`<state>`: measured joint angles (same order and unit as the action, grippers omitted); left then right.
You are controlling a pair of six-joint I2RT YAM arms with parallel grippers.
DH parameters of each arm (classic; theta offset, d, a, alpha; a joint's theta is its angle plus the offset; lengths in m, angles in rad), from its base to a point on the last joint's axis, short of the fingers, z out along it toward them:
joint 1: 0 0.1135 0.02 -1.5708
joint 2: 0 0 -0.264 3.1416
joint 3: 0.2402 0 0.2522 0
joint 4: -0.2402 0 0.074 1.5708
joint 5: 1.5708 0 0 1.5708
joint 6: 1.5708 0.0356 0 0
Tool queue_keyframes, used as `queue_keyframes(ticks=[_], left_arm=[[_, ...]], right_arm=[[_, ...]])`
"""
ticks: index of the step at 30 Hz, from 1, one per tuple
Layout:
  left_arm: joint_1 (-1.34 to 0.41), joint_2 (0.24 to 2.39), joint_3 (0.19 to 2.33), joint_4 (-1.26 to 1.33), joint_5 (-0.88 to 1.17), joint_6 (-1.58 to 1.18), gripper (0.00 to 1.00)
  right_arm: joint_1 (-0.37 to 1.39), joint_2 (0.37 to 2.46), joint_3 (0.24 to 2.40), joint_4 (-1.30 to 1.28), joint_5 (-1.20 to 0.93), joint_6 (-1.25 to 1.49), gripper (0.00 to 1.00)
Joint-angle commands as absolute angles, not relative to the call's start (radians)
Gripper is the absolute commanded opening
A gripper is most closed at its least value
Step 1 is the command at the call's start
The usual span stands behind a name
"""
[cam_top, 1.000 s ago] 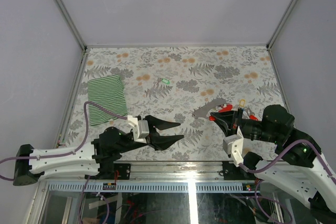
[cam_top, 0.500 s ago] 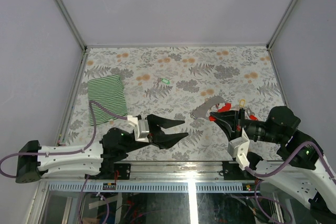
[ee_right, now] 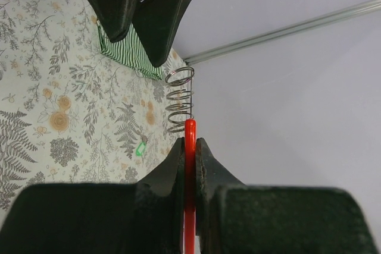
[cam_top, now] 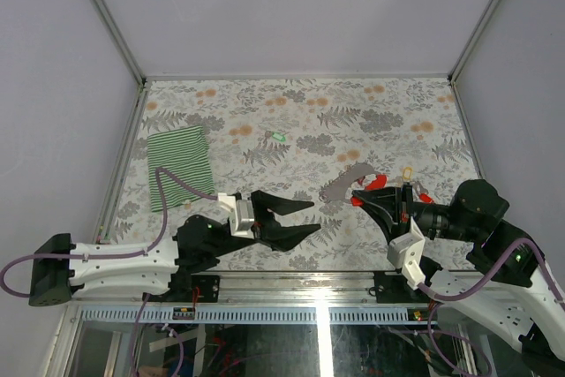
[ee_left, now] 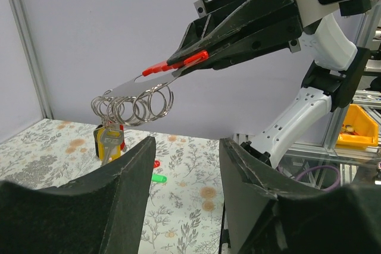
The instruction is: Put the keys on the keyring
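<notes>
My right gripper is shut on the red loop of the keyring and holds it off the table. The keyring's grey strip points left, and several wire rings sit on it. A yellow-headed key shows just below the rings; I cannot tell whether it hangs from them. A green key lies alone on the table farther back. My left gripper is open and empty, level with the strip's tip and a little short of it; its fingers show beyond the rings in the right wrist view.
A green striped cloth lies at the left edge of the floral table. Small yellow and red bits sit by the right arm. Metal frame posts and grey walls enclose the table.
My left arm has reached further right, bringing its open fingers closer to the keyring's strip. My right gripper keeps its hold, and the arm behind it has shifted slightly right.
</notes>
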<state>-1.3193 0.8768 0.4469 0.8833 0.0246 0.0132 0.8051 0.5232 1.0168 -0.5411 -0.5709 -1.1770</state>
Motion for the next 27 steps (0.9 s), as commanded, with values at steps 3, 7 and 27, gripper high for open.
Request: queue_keyframes(ticks=[3,7,27], left_arm=[[-1.317,0.888,0.480,0.989,-0.014,-0.014,0.50],[-1.317,0.896,0.481,1.005,-0.013,-0.020,0.50],[-1.317,0.944,0.514,1.043,0.003,-0.033,0.51]], right_arm=[[0.810,0.512,1.025,-0.450,-0.611,-1.164,0.00],[0.810,0.511,1.023,-0.456,-0.616,-1.162,0.00],[0.810,0.512,1.022,-0.472,-0.624,-1.155,0.00]])
